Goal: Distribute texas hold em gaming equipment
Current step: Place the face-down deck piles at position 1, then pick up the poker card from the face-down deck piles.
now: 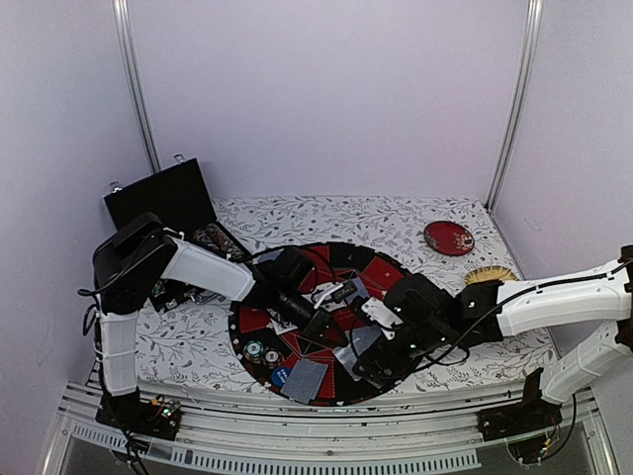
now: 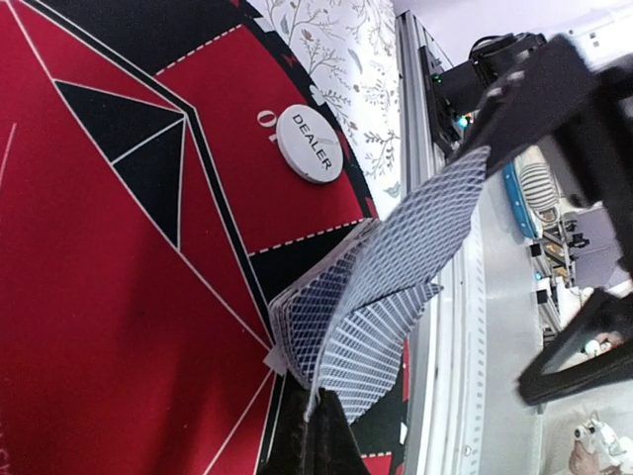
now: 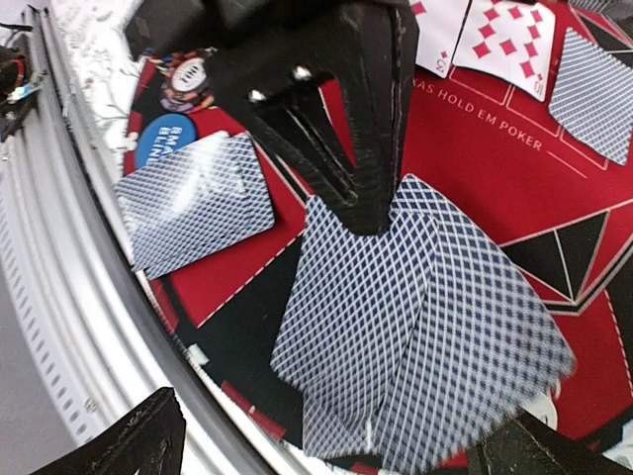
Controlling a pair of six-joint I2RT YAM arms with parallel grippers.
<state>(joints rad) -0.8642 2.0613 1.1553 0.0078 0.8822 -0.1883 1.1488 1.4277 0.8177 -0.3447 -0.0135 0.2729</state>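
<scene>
Floral worktop carries a mat reaching its near edge. There the left claw pinches a fanned deck; the right claw gapes empty at the fan's tip.

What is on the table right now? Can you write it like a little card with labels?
Playing surface: round red and black poker mat on a flowery cloth
Left gripper: shut on a fanned deck of grey-blue backed playing cards
Right gripper: open, over two overlapping face-down cards
White round DEALER button: flat on the mat
Blue round button disc: partly under a single face-down card
Face-up cards: red diamonds showing
</scene>
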